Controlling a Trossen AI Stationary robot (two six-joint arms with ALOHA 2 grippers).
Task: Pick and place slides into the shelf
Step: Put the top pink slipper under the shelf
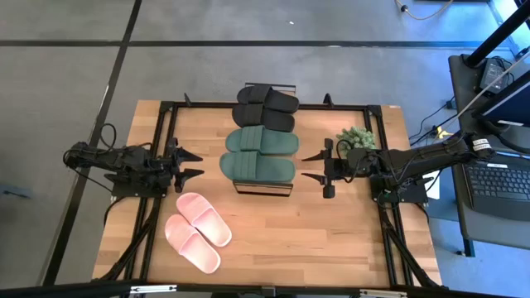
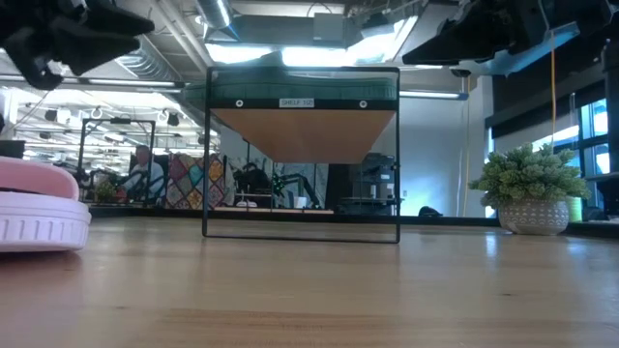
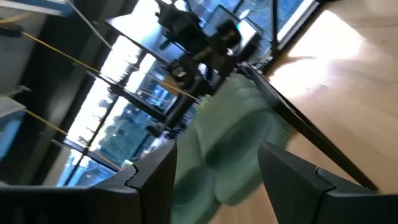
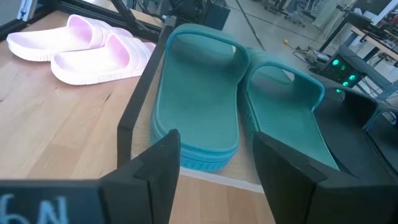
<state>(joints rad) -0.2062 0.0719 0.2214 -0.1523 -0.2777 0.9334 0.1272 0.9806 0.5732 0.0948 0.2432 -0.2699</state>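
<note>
The shelf stands in the middle of the table. A black pair of slides lies on its far part and a dark green pair on its near part, soles down. A pale pink pair lies on the tabletop at the near left, soles down. My left gripper is open and empty just left of the green pair, which shows in its wrist view. My right gripper is open and empty just right of the green pair, which also shows in the right wrist view.
A small potted plant stands at the far right of the table, close behind my right arm. The tabletop's near middle and near right are bare wood. The shelf's black frame runs between the green pair and the pink pair.
</note>
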